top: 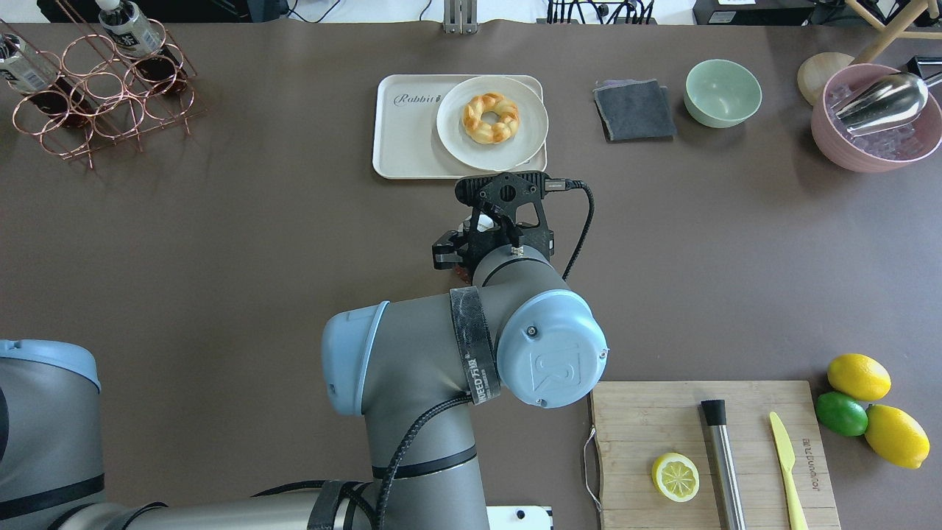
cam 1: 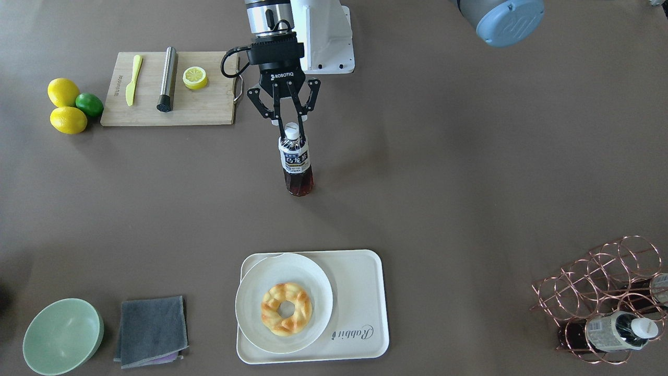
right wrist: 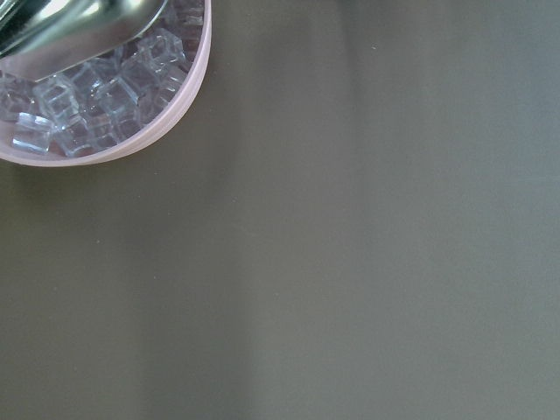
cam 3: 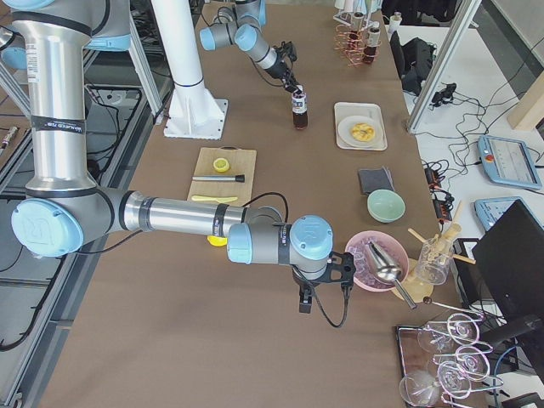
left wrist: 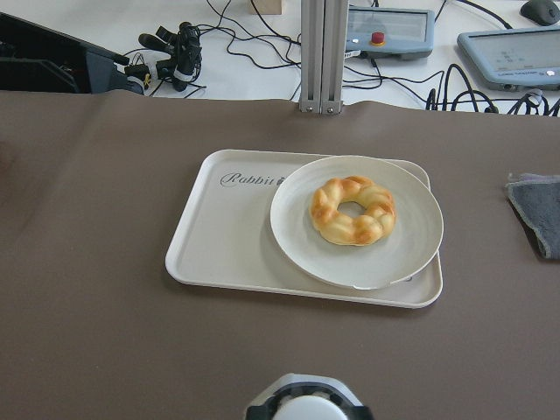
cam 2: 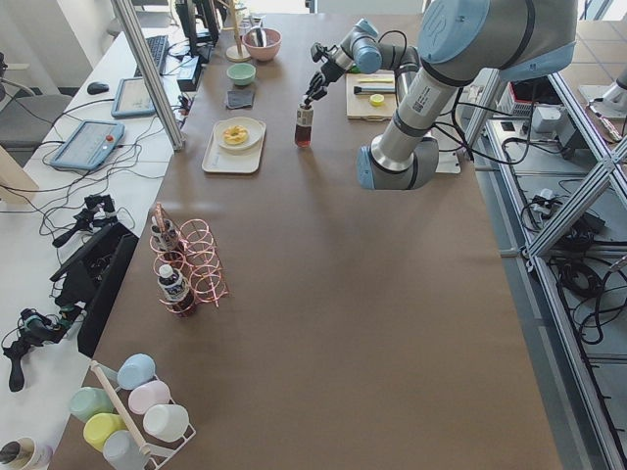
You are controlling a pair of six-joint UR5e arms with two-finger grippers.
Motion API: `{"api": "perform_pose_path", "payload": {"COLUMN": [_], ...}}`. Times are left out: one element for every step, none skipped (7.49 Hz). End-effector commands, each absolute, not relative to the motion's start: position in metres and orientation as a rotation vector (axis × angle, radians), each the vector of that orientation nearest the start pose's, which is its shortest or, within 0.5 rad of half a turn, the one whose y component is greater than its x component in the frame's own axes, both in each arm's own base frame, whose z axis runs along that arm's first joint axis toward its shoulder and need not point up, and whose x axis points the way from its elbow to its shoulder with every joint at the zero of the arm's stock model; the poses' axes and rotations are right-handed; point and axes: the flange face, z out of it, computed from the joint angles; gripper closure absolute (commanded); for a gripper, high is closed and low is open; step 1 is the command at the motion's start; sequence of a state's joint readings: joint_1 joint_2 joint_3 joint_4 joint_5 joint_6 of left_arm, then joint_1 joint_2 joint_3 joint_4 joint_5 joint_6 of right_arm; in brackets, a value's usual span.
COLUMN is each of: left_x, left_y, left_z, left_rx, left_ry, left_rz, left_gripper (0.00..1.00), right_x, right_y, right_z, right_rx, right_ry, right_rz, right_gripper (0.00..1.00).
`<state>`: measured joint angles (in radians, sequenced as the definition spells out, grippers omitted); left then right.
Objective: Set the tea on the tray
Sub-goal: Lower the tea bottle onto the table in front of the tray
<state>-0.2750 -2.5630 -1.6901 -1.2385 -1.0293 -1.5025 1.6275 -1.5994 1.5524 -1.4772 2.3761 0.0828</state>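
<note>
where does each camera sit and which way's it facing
Front-facing: across the table, facing the robot; left end effector grips the tea.
Overhead: behind the robot, looking forward; left arm central.
Exterior left: table's left end, looking along; left arm near.
Exterior right: opposite end; right arm nearest.
Left wrist: faces the tray; tea's cap below.
Right wrist: down at table, ice bowl; no robot parts.
Front-facing and overhead share the tray, mirrored.

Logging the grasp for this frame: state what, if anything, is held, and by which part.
The left gripper holds the tea by its white cap, with its fingers closed on either side of the top. The bottle is upright.
</note>
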Motion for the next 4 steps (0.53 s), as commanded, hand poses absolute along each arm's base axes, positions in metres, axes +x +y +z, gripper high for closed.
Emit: {"api": "perform_pose_path", "payload": {"left_x": [0.5865,0.5867,0.5876,0.5877], "left_y": [-0.356,-0.3561,-0.3563,-0.3563], "left_z": [0.0356,0.0368,0.0442,0.0443], "left_rx": [0.639,0.638,0.637,0.638], "left_ry": [0.663,0.66,0.651,0.651], "left_rz": [-0.4,-0.399,-0.397,-0.395], "left_gripper": [1.0,1.0,1.0,1.0], "right_x": [0.0887,0.0886,0.0886,0.0886], "right_y": [-0.4771,-0.4779,-0.4779,-0.4771], "right_z": [0.671,0.6702,0.6702,0.6709], "right_rx": [0.032,0.032,0.032,0.031], "right_ry": [-0.806,-0.808,-0.808,-0.808], "right_rz": [0.114,0.115,0.115,0.115], "right_gripper": [0.0,0.0,0.0,0.0]}}
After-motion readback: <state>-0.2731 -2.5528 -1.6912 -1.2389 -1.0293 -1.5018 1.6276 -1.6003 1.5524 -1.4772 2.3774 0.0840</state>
